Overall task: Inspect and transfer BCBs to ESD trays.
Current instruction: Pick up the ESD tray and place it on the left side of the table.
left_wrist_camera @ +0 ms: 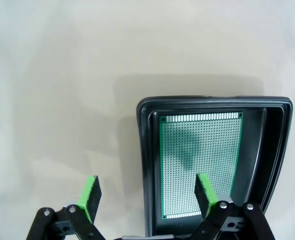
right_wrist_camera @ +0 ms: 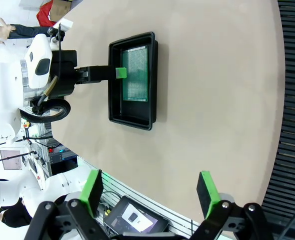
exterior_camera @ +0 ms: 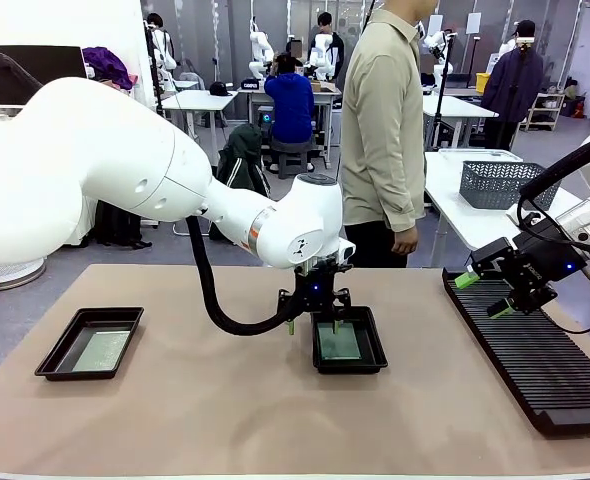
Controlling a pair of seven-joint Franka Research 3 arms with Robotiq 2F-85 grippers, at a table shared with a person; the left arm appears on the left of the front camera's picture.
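Over the middle ESD tray (exterior_camera: 349, 345), where a BCB (left_wrist_camera: 200, 165) lies, the left gripper (exterior_camera: 313, 322) is held spread and empty, one finger (left_wrist_camera: 205, 194) overlapping the board, the slotted rack (exterior_camera: 535, 355) well apart.

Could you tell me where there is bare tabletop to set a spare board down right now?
The widest free patch lies between the left ESD tray and the middle ESD tray. Another bare stretch runs between the middle tray and the black slotted rack. It is crowded at the middle tray, where the open left pincer hangs over its board.
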